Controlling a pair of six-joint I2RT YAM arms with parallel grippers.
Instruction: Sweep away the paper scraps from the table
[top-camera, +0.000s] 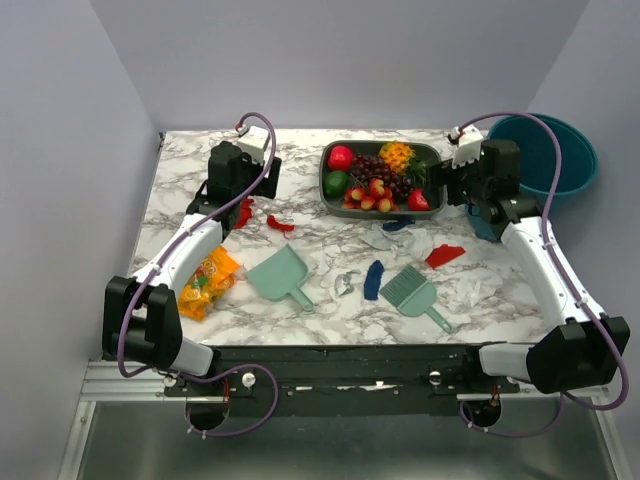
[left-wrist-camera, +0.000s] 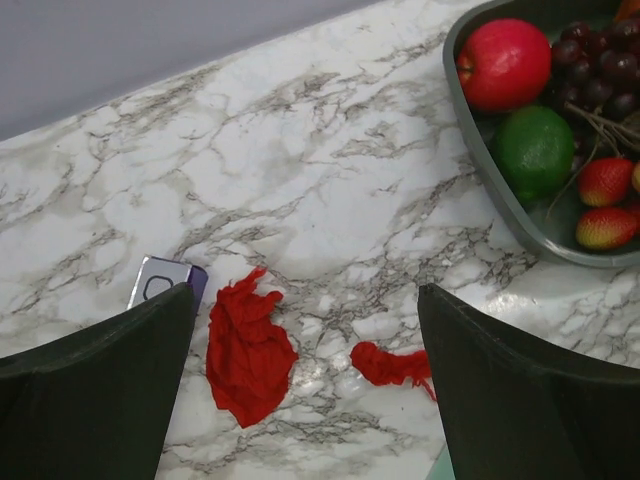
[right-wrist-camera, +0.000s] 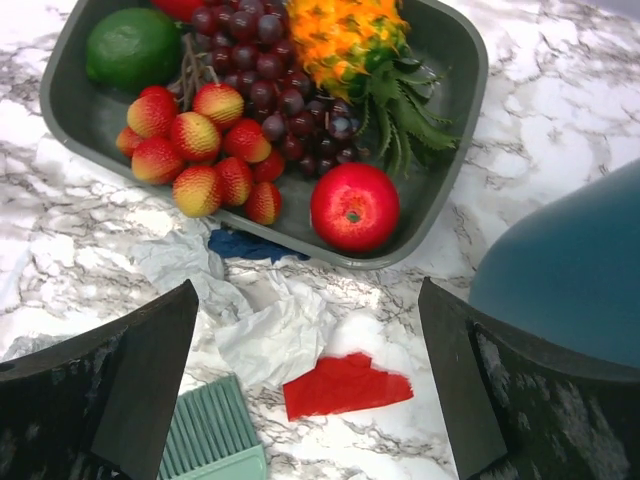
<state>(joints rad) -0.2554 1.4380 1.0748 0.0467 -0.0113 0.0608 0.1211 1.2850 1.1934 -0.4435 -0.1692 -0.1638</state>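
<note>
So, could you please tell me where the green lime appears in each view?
Top external: the lime sits at the grey tray's left end, above the picture's centre.
Left wrist: upper right, under the red apple.
Right wrist: top left corner.
Shared landmark: the grey tray.

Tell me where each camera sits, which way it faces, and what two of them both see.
Top external: above and behind the arm bases, looking down across the table; left arm and right arm show whole.
Left wrist: on the left arm, looking down at red scraps; fingers of the left gripper frame the view.
Right wrist: on the right arm, looking down at the tray of fruit; fingers of the right gripper frame the view.
Shared: both wrist views catch the tray and its lime.
</note>
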